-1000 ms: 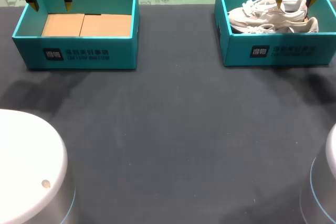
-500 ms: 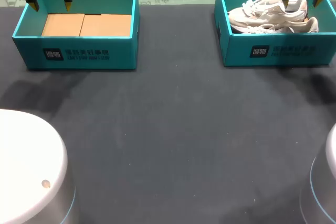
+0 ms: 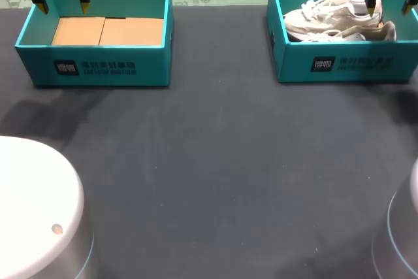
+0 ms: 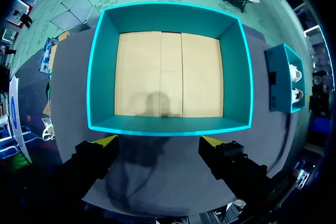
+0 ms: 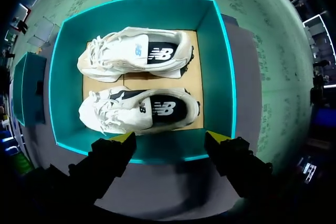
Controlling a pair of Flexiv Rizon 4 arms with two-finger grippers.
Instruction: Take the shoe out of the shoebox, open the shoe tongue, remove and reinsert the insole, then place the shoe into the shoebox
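Two white sneakers sit upright in the teal shoebox (image 3: 346, 63) at the back right: the far shoe (image 3: 333, 6) and the near shoe (image 3: 356, 31). My right gripper (image 3: 390, 6) hangs open above the box's right end, by the heels, touching nothing. From the right wrist, the far shoe (image 5: 134, 51) and the near shoe (image 5: 136, 111) lie ahead of the right gripper (image 5: 169, 137), whose tips sit over the box wall (image 5: 218, 66). My left gripper (image 3: 62, 3) stands open above a second, empty teal box (image 3: 98, 73). The left gripper (image 4: 159, 141) shows wide apart before that box (image 4: 168, 124).
The empty box has a bare cardboard floor (image 4: 168, 72). Dark table cloth (image 3: 215, 161) spreads between and in front of the boxes. White rounded robot bases stand at the front left (image 3: 39, 207) and front right (image 3: 401, 227).
My right gripper has moved rightward over the shoebox, from above the far shoe's heel toward the box's right wall. The left arm and both shoes have not moved.
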